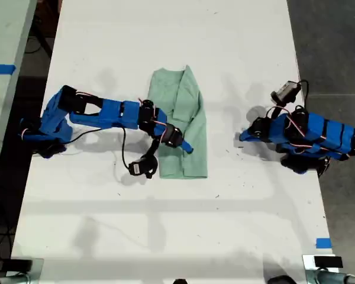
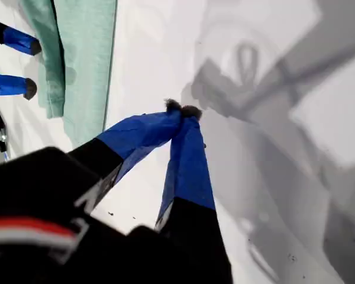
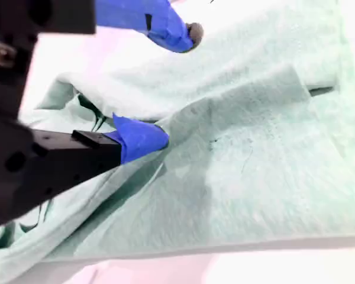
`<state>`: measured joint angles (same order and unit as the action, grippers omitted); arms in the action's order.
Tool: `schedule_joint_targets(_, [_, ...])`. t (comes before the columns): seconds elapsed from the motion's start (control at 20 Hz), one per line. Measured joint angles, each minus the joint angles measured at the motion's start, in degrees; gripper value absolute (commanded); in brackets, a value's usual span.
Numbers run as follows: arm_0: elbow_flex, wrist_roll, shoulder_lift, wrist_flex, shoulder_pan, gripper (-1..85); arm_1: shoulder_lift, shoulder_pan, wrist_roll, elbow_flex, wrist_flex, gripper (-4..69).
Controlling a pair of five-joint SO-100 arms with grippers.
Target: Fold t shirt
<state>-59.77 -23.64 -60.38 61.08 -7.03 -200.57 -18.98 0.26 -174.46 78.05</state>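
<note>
t shirt: soft matt cloth | table: smooth white, matt

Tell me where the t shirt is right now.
The t shirt lies folded lengthwise on the white table, near the middle of the exterior view, with my second gripper open over it and the other arm off toward that view's right.

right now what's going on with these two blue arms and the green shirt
I'm partway through folding the t shirt, which lies in a narrow, lengthwise-folded strip mid-table. My second gripper, on the arm reaching in from the exterior view's left, is over the shirt with its jaws open, one finger pressed into a fold of cloth. My first gripper, on the arm at the exterior view's right, is pulled back over bare table with its jaws shut, holding nothing.
</note>
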Motion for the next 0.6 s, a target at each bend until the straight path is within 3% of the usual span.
schedule_joint_targets(0.05, [0.00,-0.35,-1.32,0.62,0.00,15.3,0.00,0.00,0.00,0.00,0.00,-0.4])
schedule_joint_targets(0.1, [0.00,-0.53,-3.69,1.58,0.00,-0.1,0.00,0.00,0.00,0.00,0.00,-0.4])
schedule_joint_targets(0.25, [-1.67,-1.76,-17.93,6.33,-0.44,-0.1,0.00,0.00,0.00,0.00,0.00,-0.4])
schedule_joint_targets(0.35, [-10.02,-1.76,-31.90,5.54,-2.29,-0.1,0.00,0.00,0.00,0.00,0.00,-0.4])
schedule_joint_targets(0.6, [-65.39,0.09,-90.18,-18.02,-11.07,-0.2,0.00,0.00,0.00,0.00,0.00,-0.4])
